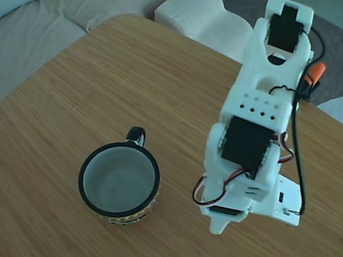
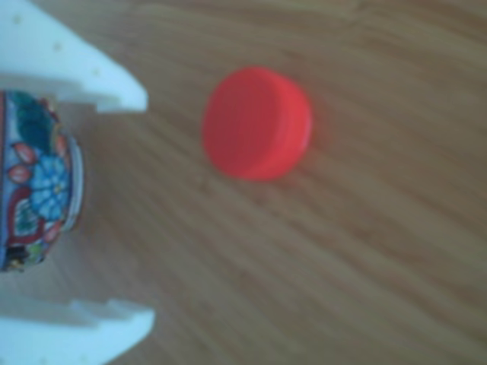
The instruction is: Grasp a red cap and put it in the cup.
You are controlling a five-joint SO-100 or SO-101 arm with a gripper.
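In the other view the red cap [image 2: 257, 122] lies flat on the wooden table, blurred, just beyond the fingertips and nearer the upper one. My gripper [image 2: 141, 209] is open, and its two white fingers [image 2: 84, 76] enter from the left edge with nothing between them. Behind the gap, the cup's patterned outer wall [image 2: 34, 190] shows at the left edge. In the fixed view the cup [image 1: 82, 185] stands upright and empty, with a black rim and its handle at the far side. The white arm [image 1: 256, 128] leans down to its right and hides the cap there.
The round wooden table [image 1: 86, 83] drops off at its far and right edges. A beige sofa [image 1: 43, 18] stands behind it. A white ribbed block [image 1: 199, 13] sits by the far edge. Black and red cables [image 1: 298, 167] hang along the arm.
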